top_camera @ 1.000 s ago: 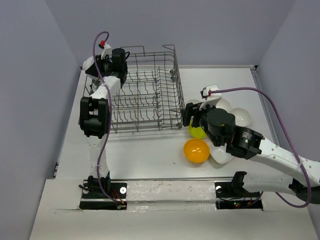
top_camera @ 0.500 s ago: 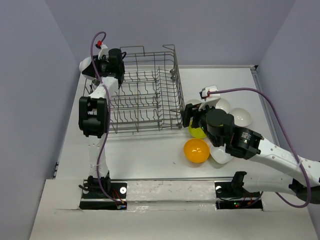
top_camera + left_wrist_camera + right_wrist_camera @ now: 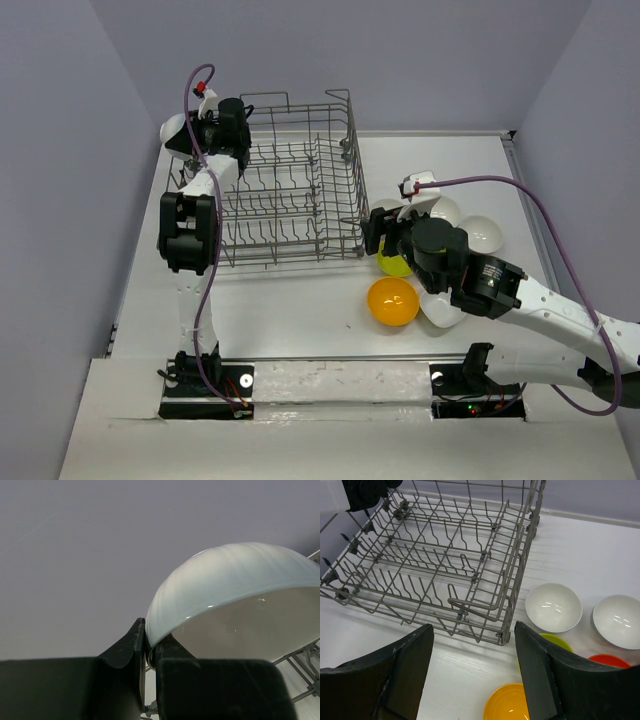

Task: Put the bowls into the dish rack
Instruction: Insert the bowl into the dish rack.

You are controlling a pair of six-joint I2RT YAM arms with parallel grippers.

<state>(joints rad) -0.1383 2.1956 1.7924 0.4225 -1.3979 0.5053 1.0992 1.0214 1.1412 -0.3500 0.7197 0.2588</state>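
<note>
1. left gripper (image 3: 150,652): black jaws clamped on the rim of the held white bowl (image 3: 235,580), a smooth, glossy dome with its hollow turned to the wrist camera. It is raised at the rack's 10 o'clock corner.
2. right gripper (image 3: 472,672): matte black fingers (image 3: 405,675) spread wide with nothing between them, just off the rack's 4 o'clock corner.
3. dish rack (image 3: 445,565): grey wire, rectangular, with rows of upright tines and tall sides.
4. Loose bowls on the white table (image 3: 300,310), at 3 to 5 o'clock of the rack, all round and glossy: nearer white bowl (image 3: 553,607), farther white bowl (image 3: 618,621), lime green bowl (image 3: 560,642), orange-yellow bowl (image 3: 505,705), and red-orange bowl (image 3: 607,660), partly hidden.
</note>
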